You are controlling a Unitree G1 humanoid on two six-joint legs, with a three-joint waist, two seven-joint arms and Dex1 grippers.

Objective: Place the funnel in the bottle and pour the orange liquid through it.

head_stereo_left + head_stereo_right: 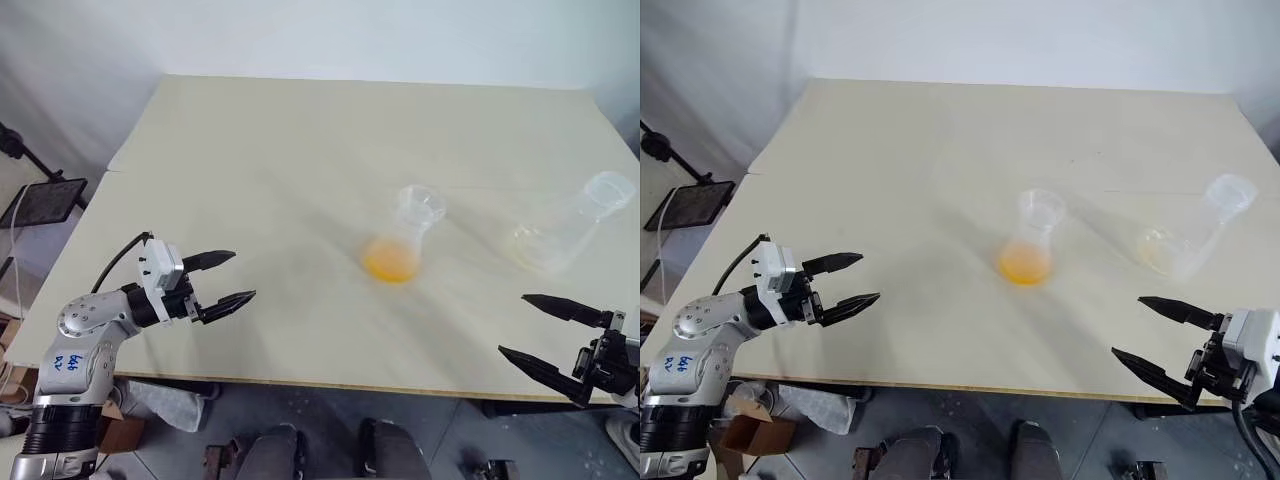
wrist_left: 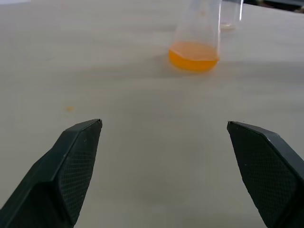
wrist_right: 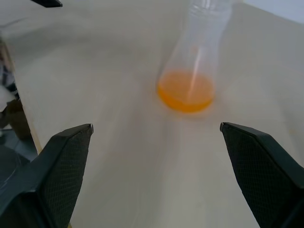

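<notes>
The bottle stands upright mid-table, a slim clear flask with a wide mouth. The orange liquid sits in its base, also seen in the wrist views. At the bottle's mouth I cannot tell the clear funnel from the rim. My left gripper hovers open over the table's front left, pointing toward the bottle from well short of it. My right gripper is open near the front right edge, also apart from the bottle, nothing between its fingers.
A larger clear conical flask stands to the right of the bottle, with only a faint yellowish trace in its base. A tiny orange speck lies on the table. A black stand is off the table's left side.
</notes>
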